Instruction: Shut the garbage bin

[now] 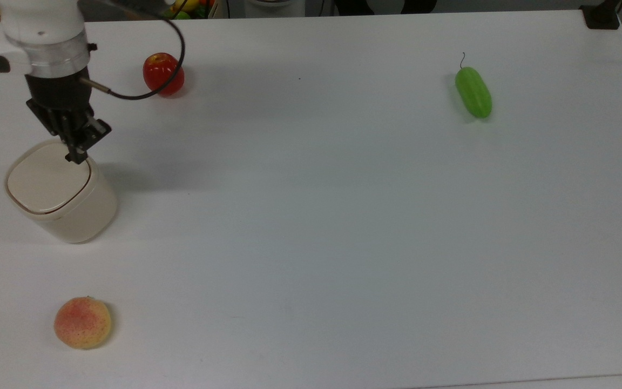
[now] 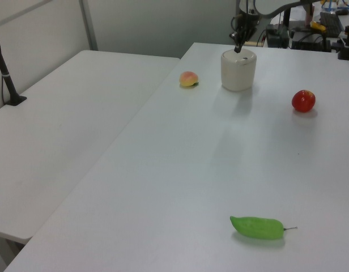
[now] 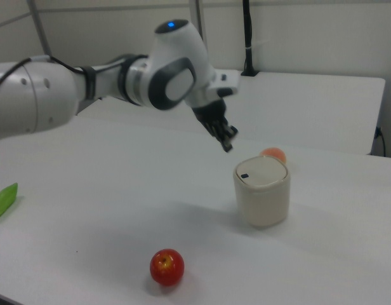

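My hand (image 3: 226, 145) hangs in the air just above the garbage bin (image 3: 262, 191), fingers pressed together, holding nothing. The bin's lid (image 1: 48, 178) lies flat and shut. A red apple (image 1: 163, 74) sits nearby on the table (image 1: 343, 216).

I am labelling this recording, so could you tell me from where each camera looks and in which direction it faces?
Top view: high above the table, looking down; wrist and gripper over the garbage bin.
Left view: low at the cucumber end, facing the far bin.
Right view: beside the apple, facing across; forearm shows.
All share bin, apple, peach.
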Motion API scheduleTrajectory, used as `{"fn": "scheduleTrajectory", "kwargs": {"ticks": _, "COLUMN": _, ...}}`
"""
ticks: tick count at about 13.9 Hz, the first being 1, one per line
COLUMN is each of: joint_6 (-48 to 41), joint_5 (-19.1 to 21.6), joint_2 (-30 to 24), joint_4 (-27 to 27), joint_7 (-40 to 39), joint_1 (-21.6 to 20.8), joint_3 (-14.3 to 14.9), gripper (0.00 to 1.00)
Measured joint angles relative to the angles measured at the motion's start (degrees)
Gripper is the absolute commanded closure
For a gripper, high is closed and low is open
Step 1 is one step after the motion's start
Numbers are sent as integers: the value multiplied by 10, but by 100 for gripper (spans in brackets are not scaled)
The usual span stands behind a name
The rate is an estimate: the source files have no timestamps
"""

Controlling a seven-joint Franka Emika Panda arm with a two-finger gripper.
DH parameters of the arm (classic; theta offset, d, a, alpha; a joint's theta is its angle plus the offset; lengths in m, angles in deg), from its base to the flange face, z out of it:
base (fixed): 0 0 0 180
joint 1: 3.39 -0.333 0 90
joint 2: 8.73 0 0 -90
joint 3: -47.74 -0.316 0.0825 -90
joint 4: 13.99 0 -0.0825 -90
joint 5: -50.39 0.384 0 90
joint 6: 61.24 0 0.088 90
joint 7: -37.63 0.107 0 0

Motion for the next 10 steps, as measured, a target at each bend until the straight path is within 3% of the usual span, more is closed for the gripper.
{"fn": "scheduleTrajectory", "kwargs": {"ticks": 8, "joint_6": -255, "joint_5": 0, "joint_2": -103, "joint_4": 8, "joint_7": -79, "joint_1": -164, "joint_3": -3, "gripper": 100}}
{"fn": "scheduleTrajectory", "kwargs": {"ticks": 10, "joint_6": -297, "joint_5": 0, "joint_2": -123, "joint_4": 7, "joint_7": -104, "joint_1": -188, "joint_3": -3, "gripper": 100}}
